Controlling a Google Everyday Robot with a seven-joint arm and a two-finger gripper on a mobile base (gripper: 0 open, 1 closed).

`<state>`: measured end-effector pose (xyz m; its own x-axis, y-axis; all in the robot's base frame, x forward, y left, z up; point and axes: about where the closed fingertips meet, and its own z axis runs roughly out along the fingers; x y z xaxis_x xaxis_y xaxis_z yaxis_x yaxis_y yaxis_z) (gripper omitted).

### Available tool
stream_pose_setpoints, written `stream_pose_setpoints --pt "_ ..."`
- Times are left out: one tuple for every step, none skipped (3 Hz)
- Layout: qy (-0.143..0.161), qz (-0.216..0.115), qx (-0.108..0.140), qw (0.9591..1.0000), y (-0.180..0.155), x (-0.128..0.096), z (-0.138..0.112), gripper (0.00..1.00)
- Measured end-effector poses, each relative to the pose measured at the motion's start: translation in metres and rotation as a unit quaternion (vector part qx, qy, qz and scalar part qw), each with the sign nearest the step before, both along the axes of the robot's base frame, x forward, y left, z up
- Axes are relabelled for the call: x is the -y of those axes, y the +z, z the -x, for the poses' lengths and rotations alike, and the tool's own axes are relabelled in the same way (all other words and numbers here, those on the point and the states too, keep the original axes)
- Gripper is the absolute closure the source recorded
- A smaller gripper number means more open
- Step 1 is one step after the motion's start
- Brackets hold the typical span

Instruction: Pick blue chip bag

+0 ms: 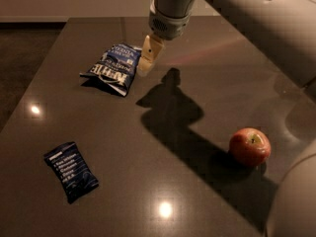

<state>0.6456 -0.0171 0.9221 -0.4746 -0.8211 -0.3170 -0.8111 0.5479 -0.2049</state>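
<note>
1. Dark, glossy table (148,196) fills pretty much the whole view. A pale wall strip (74,1) runs along the back, and a couple of light glints sit on the top.
2. So my arm (170,9) comes in from the upper right, grey wrist housing up top. My cream-coloured jaws hang off it, pointing down and a bit left, over the far-middle part of the table.
3. Honestly can't tell whether my jaws are released or clenched; from this side they read as one pale slab.
4. The blue chip bag (112,69) is lying on the table, far side, left of middle. It's crinkled and puffy, with big white KETTLE lettering along its near edge and a lighter end toward the back. My jaws' tips sit just beside its right edge; touching or not, I can't say.
5. A red apple (250,147) sits on the right, closer to the front, well apart from the bag.
6. A small flat dark-blue bar wrapper (70,171) with white text lines lies at the front left, also well apart from the bag.
7. My arm's big shadow (170,110) stretches from below the jaws toward the apple.
</note>
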Motion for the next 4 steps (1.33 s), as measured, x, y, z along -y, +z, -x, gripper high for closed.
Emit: stream_pose_setpoints --pt "-0.048 -0.003 -0.007 0.9988 -0.020 -0.031 -0.030 0.00" --pt "-0.060 -0.019 -0.024 0.9977 -0.031 -0.054 -0.048 0.00" --pt "-0.046 -0.044 -0.050 0.9967 -0.045 -0.078 -0.062 0.00" --pt "-0.029 -0.057 -0.064 0.9959 -0.056 -0.095 -0.074 0.00"
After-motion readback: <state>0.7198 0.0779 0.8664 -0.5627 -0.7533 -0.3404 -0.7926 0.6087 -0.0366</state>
